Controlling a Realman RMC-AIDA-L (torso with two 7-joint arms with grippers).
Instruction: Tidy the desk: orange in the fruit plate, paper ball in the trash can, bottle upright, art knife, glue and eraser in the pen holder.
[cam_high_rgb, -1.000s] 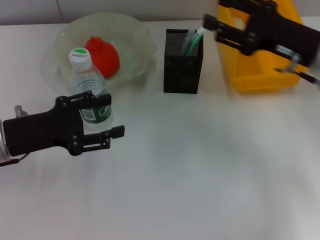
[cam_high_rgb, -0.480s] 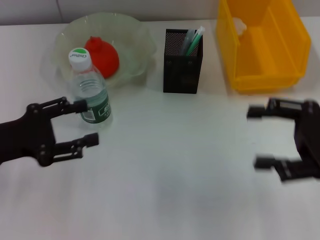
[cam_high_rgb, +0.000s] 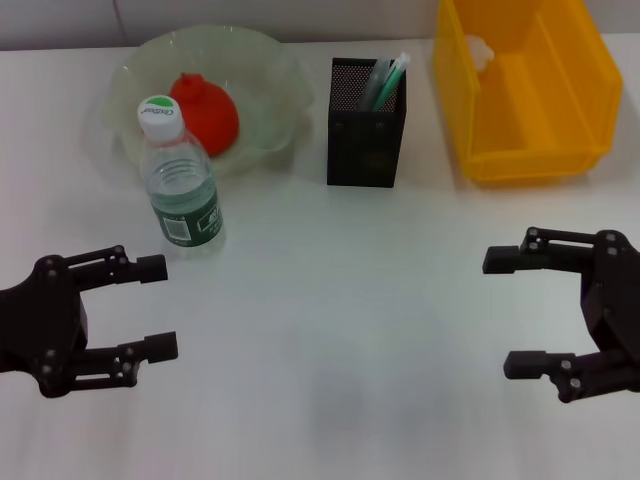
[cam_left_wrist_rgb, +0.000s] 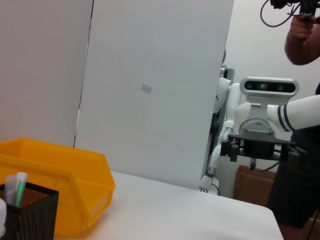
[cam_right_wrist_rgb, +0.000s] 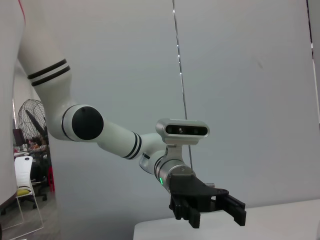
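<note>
The orange (cam_high_rgb: 205, 110) lies in the clear fruit plate (cam_high_rgb: 262, 62) at the back left. The bottle (cam_high_rgb: 180, 180) stands upright in front of the plate, white cap on top. The black mesh pen holder (cam_high_rgb: 366, 135) holds several green and white sticks; I cannot tell the art knife, glue and eraser apart. A white paper ball (cam_high_rgb: 478, 50) sits in the back corner of the yellow trash can (cam_high_rgb: 540, 150). My left gripper (cam_high_rgb: 165, 307) hangs open at the near left, clear of the bottle. My right gripper (cam_high_rgb: 500, 313) hangs open at the near right, holding nothing.
The white table (cam_high_rgb: 340, 300) stretches between the two grippers. In the left wrist view the yellow bin (cam_left_wrist_rgb: 65, 180) and the pen holder (cam_left_wrist_rgb: 27, 212) show beside a white wall panel. A person stands beyond the table's far end.
My left gripper has pulled back from the bottle toward the near left. My right gripper has come from above the trash can and pen holder down to the near right.
</note>
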